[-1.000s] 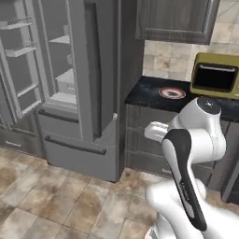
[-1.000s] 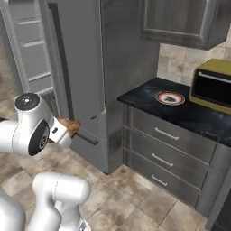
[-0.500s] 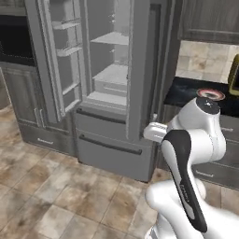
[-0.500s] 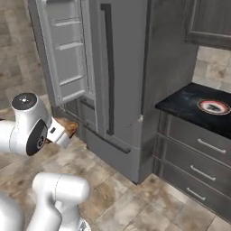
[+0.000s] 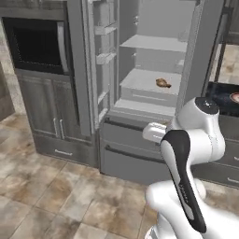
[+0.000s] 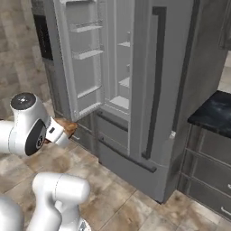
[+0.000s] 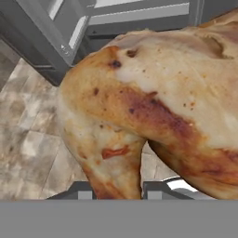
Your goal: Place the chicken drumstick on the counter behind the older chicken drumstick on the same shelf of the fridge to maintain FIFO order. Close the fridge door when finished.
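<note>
My gripper (image 7: 119,191) is shut on the chicken drumstick (image 7: 153,107), a lumpy golden-brown piece that looms large in the hand view. From the right base view the drumstick (image 6: 69,127) pokes out of the gripper (image 6: 63,131), low in front of the fridge (image 6: 135,113). The fridge door (image 5: 99,70) stands swung open to the left, showing its inner racks. An older chicken drumstick (image 5: 163,83) lies on a middle shelf (image 5: 140,81) inside. The black counter (image 5: 223,93) is to the right of the fridge.
The fridge's other door (image 6: 158,81), with a long dark handle, is open too. Two drawer fronts (image 5: 130,154) sit below the shelves. A built-in oven (image 5: 37,46) and grey cabinets stand to the left. A plate (image 5: 233,97) rests on the counter. Tiled floor lies in front.
The base has moved left, so both base views shifted: the fridge's open interior now faces the cameras and the counter slid to the right edge. The gripper keeps the drumstick.
</note>
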Motion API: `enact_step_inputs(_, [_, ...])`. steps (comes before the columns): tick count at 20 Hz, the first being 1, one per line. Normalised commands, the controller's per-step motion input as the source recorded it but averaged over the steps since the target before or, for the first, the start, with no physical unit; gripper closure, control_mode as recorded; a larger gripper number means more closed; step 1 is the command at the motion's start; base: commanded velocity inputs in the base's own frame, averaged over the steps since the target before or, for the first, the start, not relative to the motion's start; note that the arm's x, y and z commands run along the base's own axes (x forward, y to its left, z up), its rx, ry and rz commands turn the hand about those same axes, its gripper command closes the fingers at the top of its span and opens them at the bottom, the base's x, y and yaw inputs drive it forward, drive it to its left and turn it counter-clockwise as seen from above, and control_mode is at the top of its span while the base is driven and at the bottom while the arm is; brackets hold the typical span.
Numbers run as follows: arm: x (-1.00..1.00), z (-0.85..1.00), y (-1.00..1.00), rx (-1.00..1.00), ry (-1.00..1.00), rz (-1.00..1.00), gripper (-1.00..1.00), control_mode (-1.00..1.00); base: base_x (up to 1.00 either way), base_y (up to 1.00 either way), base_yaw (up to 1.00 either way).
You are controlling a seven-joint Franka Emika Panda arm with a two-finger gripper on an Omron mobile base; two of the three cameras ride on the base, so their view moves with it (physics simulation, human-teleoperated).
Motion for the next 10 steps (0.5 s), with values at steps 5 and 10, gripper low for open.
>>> enact_step_inputs(5, [0.00,0.00,0.00,0.00,0.00,0.00,1.00,1.00,0.62,0.69,-0.43])
enact_step_inputs(10, [0.00,0.00,0.00,0.00,0.00,0.00,1.00,1.00,0.69,0.68,-0.44])
